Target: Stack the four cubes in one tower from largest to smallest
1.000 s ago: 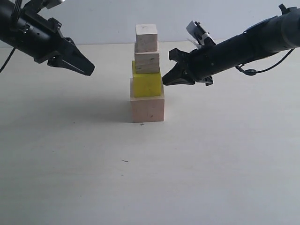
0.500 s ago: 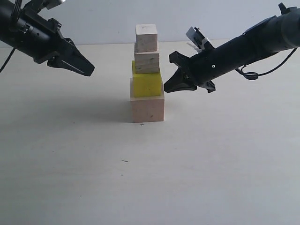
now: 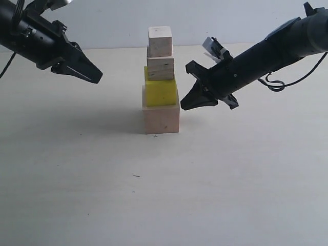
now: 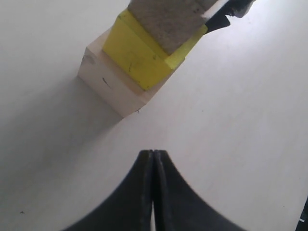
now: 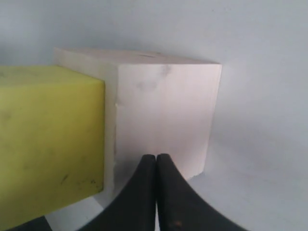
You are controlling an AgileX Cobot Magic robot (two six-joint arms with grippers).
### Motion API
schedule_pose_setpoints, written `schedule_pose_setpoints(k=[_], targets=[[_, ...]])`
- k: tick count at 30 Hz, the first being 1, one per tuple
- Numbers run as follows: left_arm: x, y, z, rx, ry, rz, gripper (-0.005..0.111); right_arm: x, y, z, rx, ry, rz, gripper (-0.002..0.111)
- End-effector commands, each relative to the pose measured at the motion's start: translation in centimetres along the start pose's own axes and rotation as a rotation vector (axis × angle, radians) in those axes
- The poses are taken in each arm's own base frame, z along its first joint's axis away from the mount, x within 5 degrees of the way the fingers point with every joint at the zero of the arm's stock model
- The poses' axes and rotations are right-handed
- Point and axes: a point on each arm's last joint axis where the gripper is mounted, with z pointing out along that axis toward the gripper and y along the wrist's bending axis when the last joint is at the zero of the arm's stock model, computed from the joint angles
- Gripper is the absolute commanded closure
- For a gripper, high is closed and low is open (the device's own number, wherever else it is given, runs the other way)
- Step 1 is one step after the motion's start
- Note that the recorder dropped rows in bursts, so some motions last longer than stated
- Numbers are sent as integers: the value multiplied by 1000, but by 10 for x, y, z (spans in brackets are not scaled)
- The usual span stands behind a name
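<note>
Pale, matte counter [image 3: 230, 179] is recorded under a plain whitish wall [image 3: 246, 20]. At the centre of the counter the tower [image 3: 161, 82] is seen standing upright, four cubes high: the large pale pinkish cube [image 3: 161, 119] at the base, the yellow cube [image 3: 160, 91] on it, the grained light-wood cube [image 3: 161, 67] above that, and the tiny pale cube [image 3: 160, 41] on top. Each cube is stacked directly on the one below, with slight offsets at the edges. The left hand [image 3: 97, 77] is held above the counter to the left of the tower, at about the level of the grained and yellow cubes, and clearly apart from them. In the left wrist view its fingers [image 4: 144, 192] are seen pressed together with nothing between them. The right hand [image 3: 183, 105] is pointed at the tower from the right, its tip just beside the upper right edge of the large pale pinkish cube. Contact cannot be told from these views. In the right wrist view its fingers [image 5: 168, 192] are likewise clenched empty, directly in front of that cube's face.
</note>
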Motion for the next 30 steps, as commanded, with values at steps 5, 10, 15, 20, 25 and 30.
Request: schedule_pose_setpoints(k=[5, 10, 15, 20, 25, 30], targets=[[0, -1, -2, -8, -10, 2, 107, 1, 3, -2, -27, 32, 8, 108], [0, -1, -2, -9, -9, 3, 107, 2, 4, -2, -35, 43, 8, 108], [0, -1, -2, -9, -9, 3, 107, 2, 4, -2, -37, 46, 8, 108], [0, -1, -2, -9, -9, 3, 107, 3, 4, -2, -38, 47, 8, 108], [0, -1, -2, -10, -8, 4, 107, 2, 3, -2, -31, 37, 8, 108], [0, -1, -2, -10, -8, -10, 107, 0, 0, -2, 15, 19, -10, 108]])
